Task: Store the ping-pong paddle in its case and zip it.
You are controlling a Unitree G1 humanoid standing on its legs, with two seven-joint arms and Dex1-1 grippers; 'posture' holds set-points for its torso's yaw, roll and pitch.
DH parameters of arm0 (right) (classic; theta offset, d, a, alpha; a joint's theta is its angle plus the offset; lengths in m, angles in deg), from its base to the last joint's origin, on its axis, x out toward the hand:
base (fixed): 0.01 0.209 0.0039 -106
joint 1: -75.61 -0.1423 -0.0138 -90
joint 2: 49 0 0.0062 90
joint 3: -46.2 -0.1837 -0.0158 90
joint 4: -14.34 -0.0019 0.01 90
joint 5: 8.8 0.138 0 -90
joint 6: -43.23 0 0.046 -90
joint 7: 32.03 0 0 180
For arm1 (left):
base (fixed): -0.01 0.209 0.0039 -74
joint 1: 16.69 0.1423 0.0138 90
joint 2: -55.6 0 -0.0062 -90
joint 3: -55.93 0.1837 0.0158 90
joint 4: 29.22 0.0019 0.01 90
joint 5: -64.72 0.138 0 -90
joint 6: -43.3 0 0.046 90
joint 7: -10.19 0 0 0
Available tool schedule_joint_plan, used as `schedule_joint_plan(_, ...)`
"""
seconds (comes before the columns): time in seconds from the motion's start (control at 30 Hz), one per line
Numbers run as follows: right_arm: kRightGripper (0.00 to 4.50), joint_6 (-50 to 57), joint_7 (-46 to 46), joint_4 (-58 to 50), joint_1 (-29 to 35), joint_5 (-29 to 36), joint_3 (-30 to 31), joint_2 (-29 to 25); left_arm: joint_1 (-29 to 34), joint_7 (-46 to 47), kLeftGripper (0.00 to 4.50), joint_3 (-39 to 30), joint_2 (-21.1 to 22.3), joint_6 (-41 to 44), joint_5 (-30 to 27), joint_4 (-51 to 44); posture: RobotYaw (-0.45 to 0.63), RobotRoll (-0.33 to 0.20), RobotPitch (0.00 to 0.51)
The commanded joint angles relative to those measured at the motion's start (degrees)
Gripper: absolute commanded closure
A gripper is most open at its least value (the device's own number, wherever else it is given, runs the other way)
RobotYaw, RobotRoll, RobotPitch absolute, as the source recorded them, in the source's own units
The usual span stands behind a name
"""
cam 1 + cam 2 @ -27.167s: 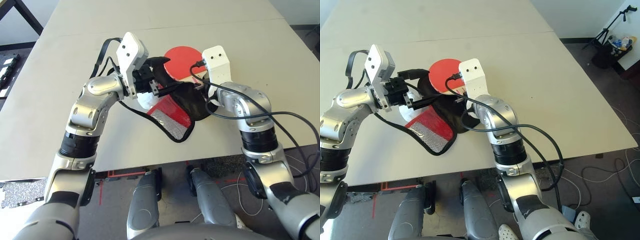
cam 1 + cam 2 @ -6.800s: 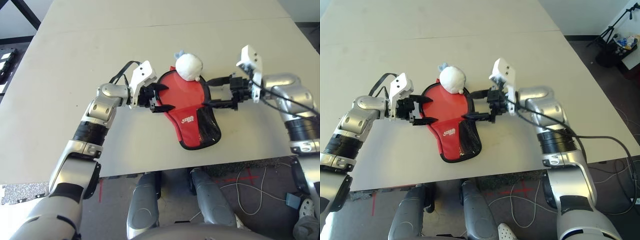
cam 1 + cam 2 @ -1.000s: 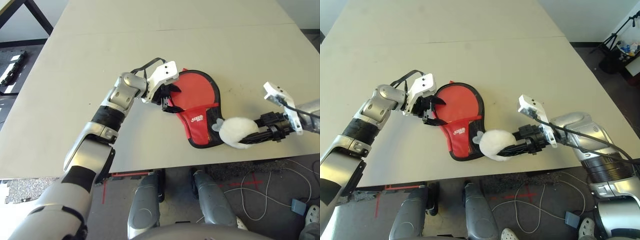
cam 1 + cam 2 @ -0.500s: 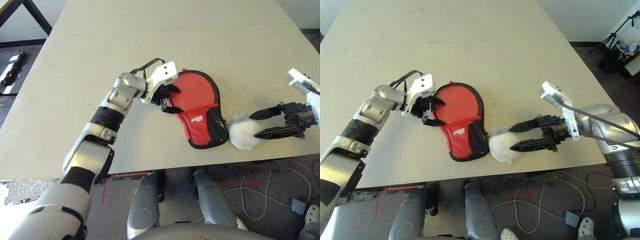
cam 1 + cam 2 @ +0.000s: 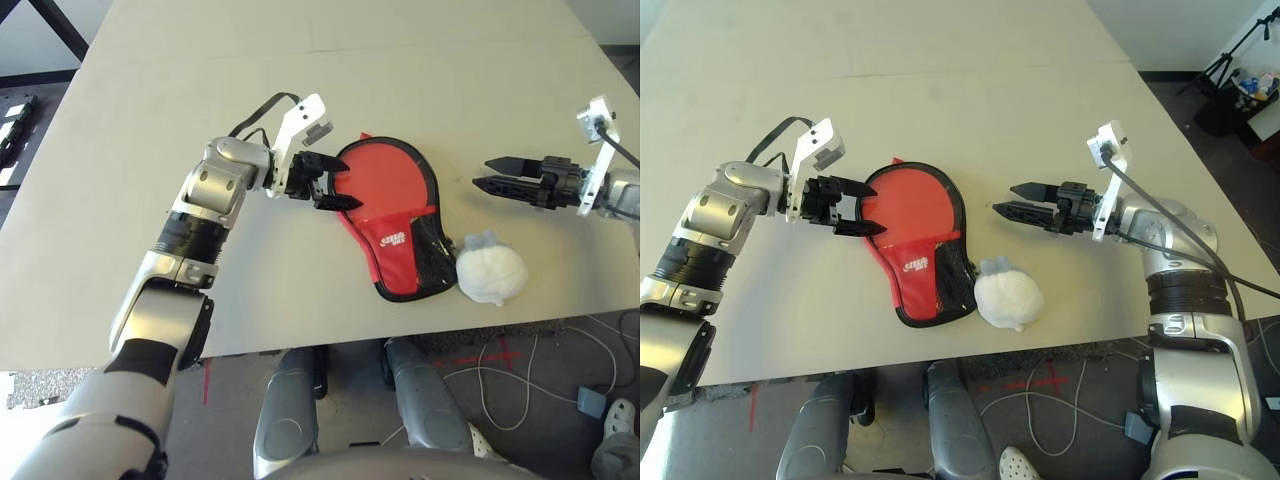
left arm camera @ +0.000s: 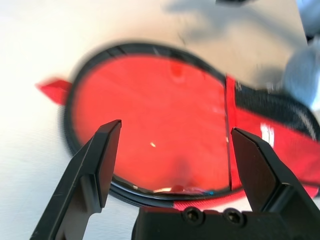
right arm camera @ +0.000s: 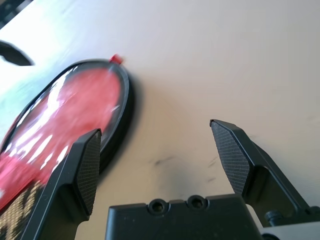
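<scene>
Half a second earlier the right gripper (image 5: 495, 185) hung low at the right of the frame with its spread fingers around the white fluffy ball (image 5: 491, 275); now it sits higher, at the right edge near mid-height, fingers parted with nothing between them, well apart from the ball, which lies alone on the table (image 5: 150, 120) near the front edge, just right of the case's narrow end. The left gripper (image 5: 332, 190) has also drawn slightly back toward the left: its black fingers are spread and empty, their tips just past the left rim of the case (image 5: 390, 215), over its red face. The case itself lies where it was, slightly right of the frame's centre, flat on the table with its round red part toward the upper side and its narrow end, carrying the white logo and the black mesh pocket, pointing toward the lower right. A small red tab sticks out at its top left rim. Its edge looks shut all round in the head views, and the ping-pong paddle cannot be seen, so whether it is inside cannot be told. In the left wrist view the round red face fills the space between the open fingers (image 6: 100, 160); in the right wrist view the case's black-trimmed rim lies beyond the left finger, with bare table ahead.
</scene>
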Motion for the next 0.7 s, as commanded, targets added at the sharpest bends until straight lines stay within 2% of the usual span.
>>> schedule_joint_plan(0.03,0.03,-4.88,5.38,3.22,-0.69,-1.37,-3.71,1.19,2.83,6.42,0.00,-5.48,0.11,0.16,-2.52,-1.77,-0.09,0.000,0.294)
schedule_joint_plan(0.17,0.03,-12.34,11.89,6.96,-1.75,-2.47,-7.23,2.65,6.00,18.65,0.00,-13.52,-0.20,-5.44,-1.96,0.11,-0.08,0.000,0.295)
schedule_joint_plan(0.3,0.03,-17.14,17.17,11.72,-3.22,-4.57,-8.44,2.85,6.21,32.16,0.00,-19.18,-0.31,-12.82,0.07,5.99,-0.07,0.000,0.296)
schedule_joint_plan(0.47,0.03,-23.24,23.39,18.20,-5.62,-7.05,-9.47,1.62,7.92,41.69,0.00,-25.06,0.48,-23.73,-0.07,11.50,-0.07,0.000,0.298)
schedule_joint_plan(0.7,0.03,-30.35,28.34,24.22,-6.90,-8.89,-10.43,0.08,14.20,48.20,0.00,-27.78,0.79,-33.27,0.07,14.79,-0.07,0.000,0.295)
